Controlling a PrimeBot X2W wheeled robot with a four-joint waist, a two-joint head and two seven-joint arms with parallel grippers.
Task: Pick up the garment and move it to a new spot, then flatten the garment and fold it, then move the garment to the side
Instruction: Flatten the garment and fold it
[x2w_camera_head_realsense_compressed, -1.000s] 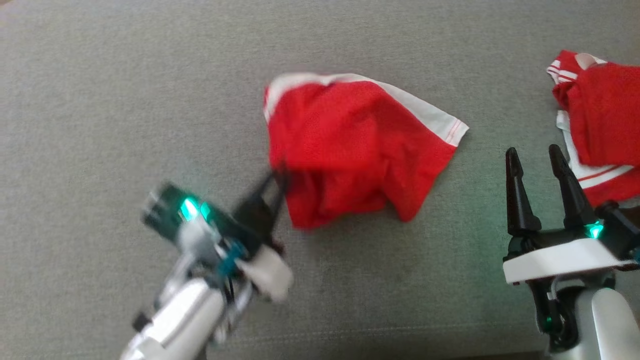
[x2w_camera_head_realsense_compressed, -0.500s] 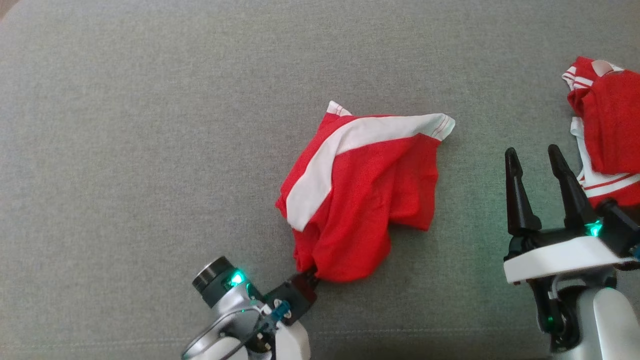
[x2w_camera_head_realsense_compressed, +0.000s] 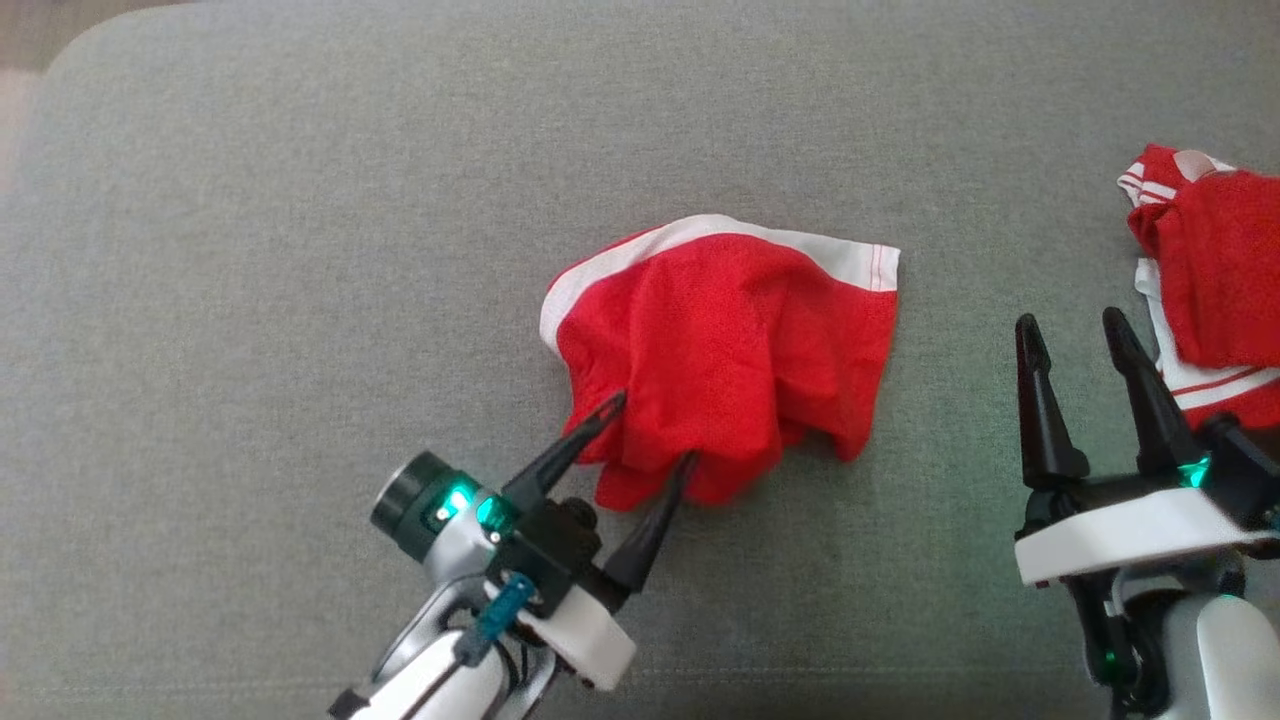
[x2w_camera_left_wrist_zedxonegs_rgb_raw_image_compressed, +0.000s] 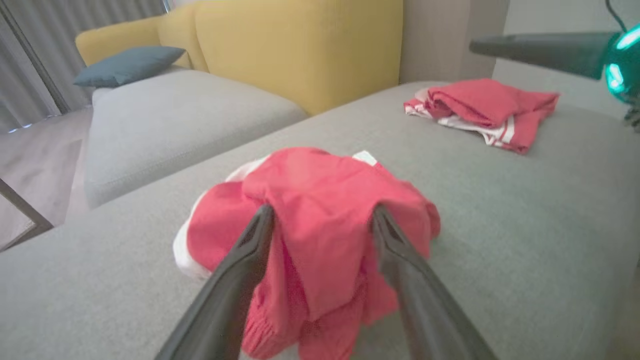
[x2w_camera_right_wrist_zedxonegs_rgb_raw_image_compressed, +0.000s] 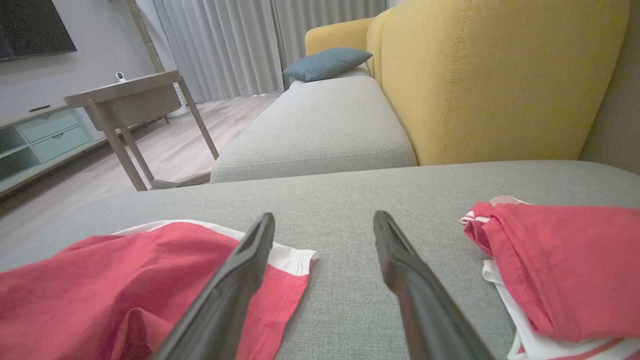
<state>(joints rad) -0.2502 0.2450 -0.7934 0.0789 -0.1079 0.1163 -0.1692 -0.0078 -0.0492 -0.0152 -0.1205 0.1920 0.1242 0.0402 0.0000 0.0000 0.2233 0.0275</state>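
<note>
Here we see a grey sofa seat (x2w_camera_head_realsense_compressed: 250, 300), wide and flat, and on it, about in the middle, lies the red garment (x2w_camera_head_realsense_compressed: 730, 340). The garment has a white band along its far edge. It is crumpled, not flat, and its near edge is bunched in folds. Beyond the garment, in the right wrist view, a yellow backrest (x2w_camera_right_wrist_zedxonegs_rgb_raw_image_compressed: 500, 75) rises from the far side of the seat. To the right of the garment, well apart from it, we find a smaller pile of red and white clothes (x2w_camera_head_realsense_compressed: 1215, 290), loosely folded. At the near left edge of the garment is the left claw (x2w_camera_head_realsense_compressed: 654, 428). Its two dark fingers stand wide apart, one on each side of a bunched fold, and their tips reach onto the cloth; they do not pinch it. The right claw (x2w_camera_head_realsense_compressed: 1071, 320) is between the garment and the pile, closer to the pile. Its fingers are also apart, with nothing between them, over the bare seat.
</note>
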